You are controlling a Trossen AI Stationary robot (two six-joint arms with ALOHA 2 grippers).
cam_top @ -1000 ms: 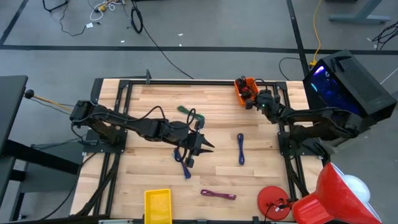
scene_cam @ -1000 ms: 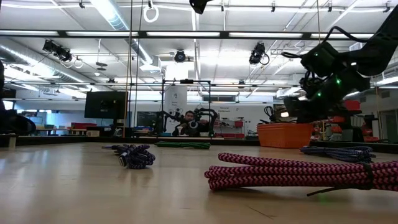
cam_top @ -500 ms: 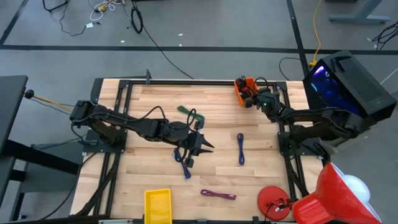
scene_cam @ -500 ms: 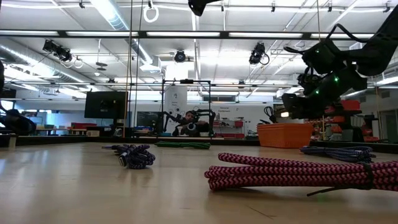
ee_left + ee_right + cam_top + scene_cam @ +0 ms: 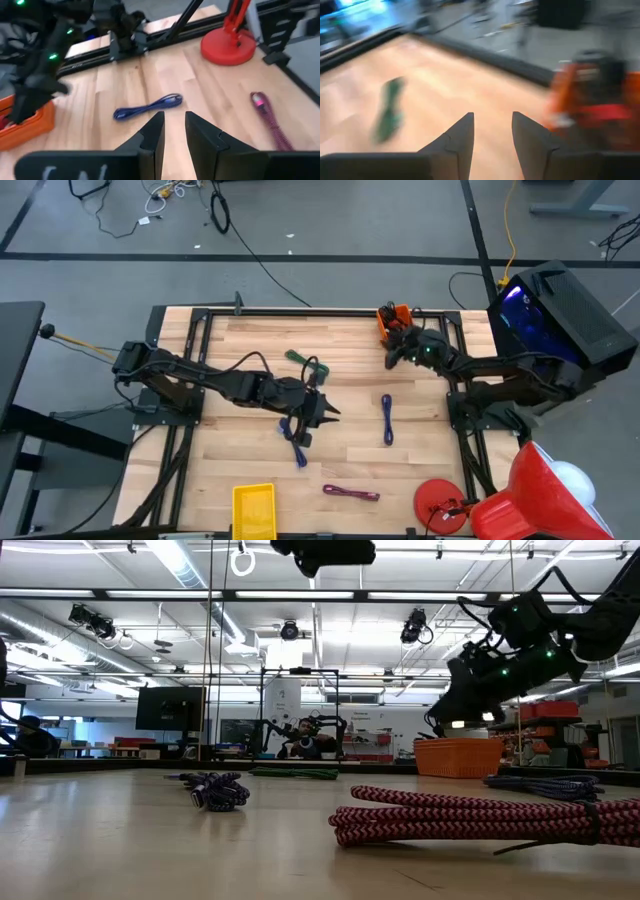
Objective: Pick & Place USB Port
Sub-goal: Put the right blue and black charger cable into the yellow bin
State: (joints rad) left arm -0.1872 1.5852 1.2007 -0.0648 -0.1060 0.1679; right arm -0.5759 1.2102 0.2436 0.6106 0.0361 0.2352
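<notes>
Four bundled cables lie flat on the wooden table: a dark blue one (image 5: 293,438), a green one (image 5: 308,363), a blue one (image 5: 386,418) and a magenta one (image 5: 350,493). An orange bin (image 5: 393,318) stands at the far right. My left gripper (image 5: 328,410) is open and empty above the table's middle, just right of the dark blue cable. My right gripper (image 5: 391,357) is open and empty, above the table just near of the orange bin; its wrist view is blurred and shows the green cable (image 5: 390,110) ahead.
A yellow bin (image 5: 253,510) stands at the near edge. A red round base (image 5: 440,502) stands at the near right corner. Black frame rails run along the table's sides. Bare wood lies between the cables.
My right gripper has swung away from above the orange bin, toward the table's near and left side, and has risen a little, opening wider. My left gripper has come down a little over the table's middle. The cables have not moved.
</notes>
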